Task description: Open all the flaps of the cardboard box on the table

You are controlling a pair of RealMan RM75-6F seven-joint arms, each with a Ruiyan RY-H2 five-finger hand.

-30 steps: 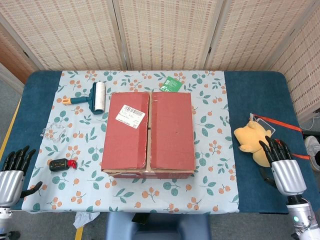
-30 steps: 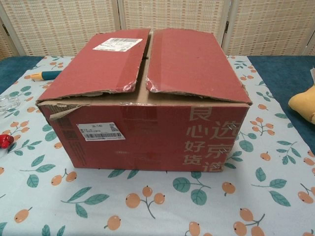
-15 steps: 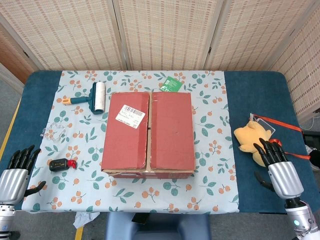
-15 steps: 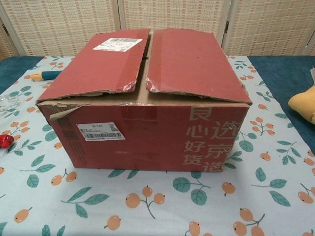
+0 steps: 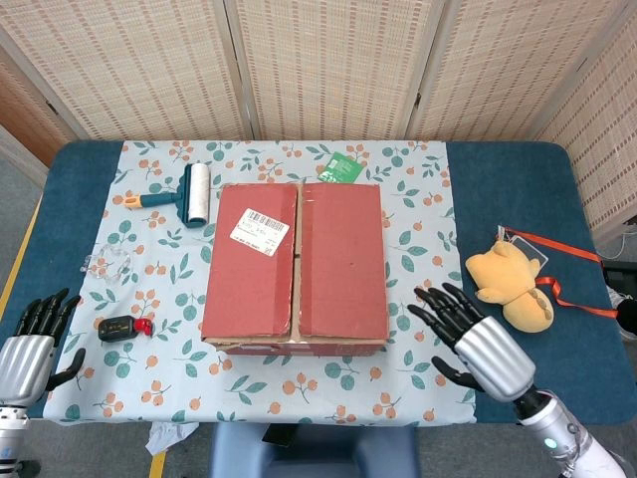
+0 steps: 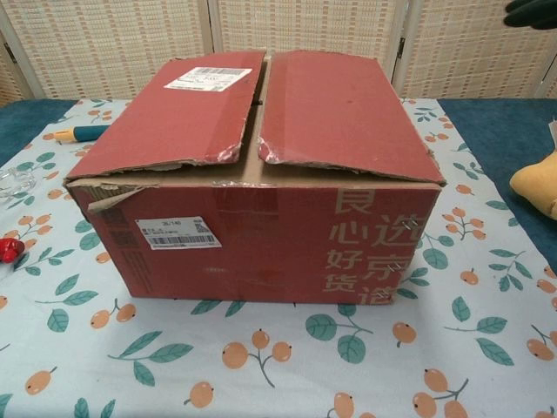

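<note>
Red cardboard box [image 5: 296, 267] at table centre, both top flaps [image 5: 343, 257] down. Right hand [image 5: 470, 339] at box's four o'clock, fingers spread, empty. Left hand [image 5: 32, 339] at eight o'clock, likewise empty.

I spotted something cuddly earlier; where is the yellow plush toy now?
In the head view the yellow plush toy lies on the table's right side, on blue cloth, just beyond the right hand and right of the cardboard box.
</note>
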